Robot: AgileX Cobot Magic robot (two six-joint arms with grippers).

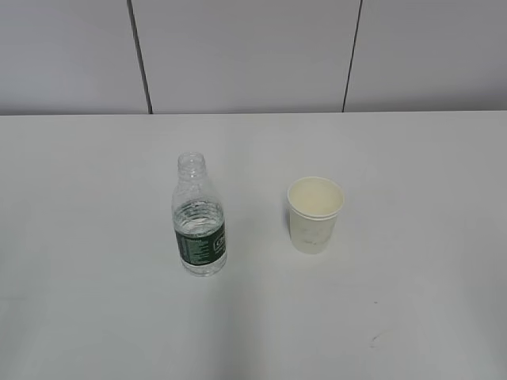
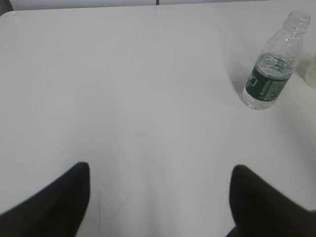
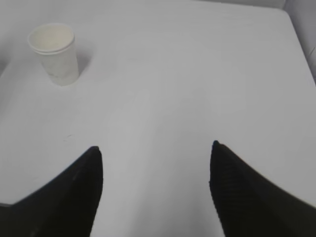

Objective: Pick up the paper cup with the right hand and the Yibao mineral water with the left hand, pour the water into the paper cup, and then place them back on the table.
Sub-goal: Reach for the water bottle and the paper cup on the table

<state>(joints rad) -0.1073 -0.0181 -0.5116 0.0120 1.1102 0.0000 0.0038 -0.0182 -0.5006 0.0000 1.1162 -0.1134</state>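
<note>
Both grippers, left gripper (image 2: 160, 170) and right gripper (image 3: 155, 148), spread wide, bodies cut off.

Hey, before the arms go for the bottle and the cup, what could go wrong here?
1. The bottle has no cap and holds water, so a clumsy grasp by the left gripper might tip it and spill on the table.
2. The cup looks light and empty; the right gripper, now open and well away, may knock it over or crush it.
3. The cup's mouth is small, so the pour could miss.
</note>
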